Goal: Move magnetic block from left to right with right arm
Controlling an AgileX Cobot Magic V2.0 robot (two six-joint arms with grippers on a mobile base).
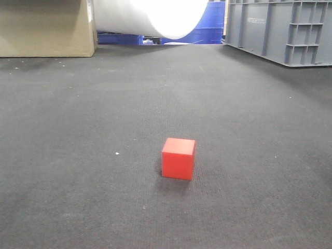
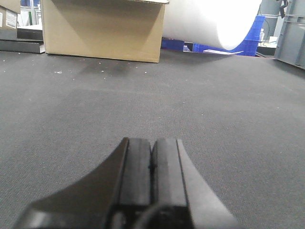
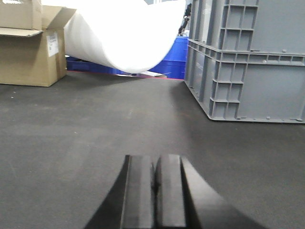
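Observation:
A small bright-red magnetic block rests on the dark grey mat, a little right of the middle and toward the front in the front view. No gripper shows in that view. In the left wrist view my left gripper is shut, its two black fingers pressed together with nothing between them, well above the mat. In the right wrist view my right gripper is likewise shut on nothing. The block does not appear in either wrist view.
A cardboard box stands at the back left, a large white roll lies behind the mat with blue crates beyond it, and a grey plastic crate stands at the back right, close ahead and to the right of the right gripper.

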